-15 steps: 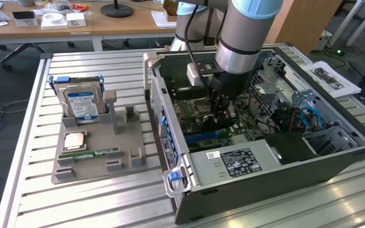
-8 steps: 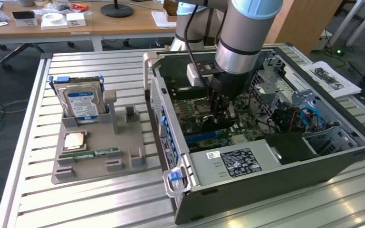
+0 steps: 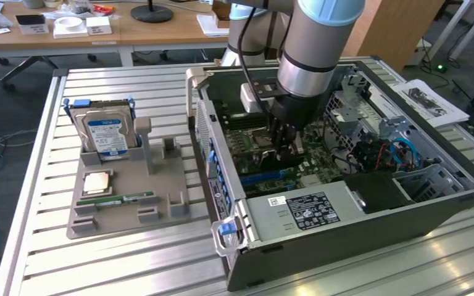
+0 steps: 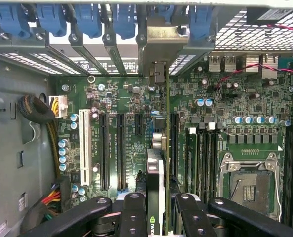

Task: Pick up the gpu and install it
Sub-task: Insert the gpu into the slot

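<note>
gpu (image 4: 155,175) partly hidden, apparently behind the hand (image 4: 157,198).

Matt grey plastic tray (image 3: 121,214), ribbed metal table (image 3: 97,265), glossy green motherboard (image 4: 186,98), black, possibly plastic hand (image 4: 159,212)

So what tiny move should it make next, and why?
Probably ease straight down, gently: the tool grips the gpu edge-on over the motherboard, beside the long black slots. Whether it's already seated, I can't tell.
</note>
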### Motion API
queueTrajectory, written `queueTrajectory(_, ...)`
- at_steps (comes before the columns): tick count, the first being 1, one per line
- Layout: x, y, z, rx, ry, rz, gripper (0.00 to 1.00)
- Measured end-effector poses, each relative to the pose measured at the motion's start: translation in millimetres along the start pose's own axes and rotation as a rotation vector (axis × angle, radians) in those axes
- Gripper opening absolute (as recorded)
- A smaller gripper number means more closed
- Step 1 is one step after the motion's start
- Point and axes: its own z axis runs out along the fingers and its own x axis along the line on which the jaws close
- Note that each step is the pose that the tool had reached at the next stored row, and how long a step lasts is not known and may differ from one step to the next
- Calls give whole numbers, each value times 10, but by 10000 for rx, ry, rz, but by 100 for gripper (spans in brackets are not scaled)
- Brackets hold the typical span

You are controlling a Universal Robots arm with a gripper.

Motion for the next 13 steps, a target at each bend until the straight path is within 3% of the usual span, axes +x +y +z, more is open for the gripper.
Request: queueTrajectory(13,0,7,48,2,-3,2,27)
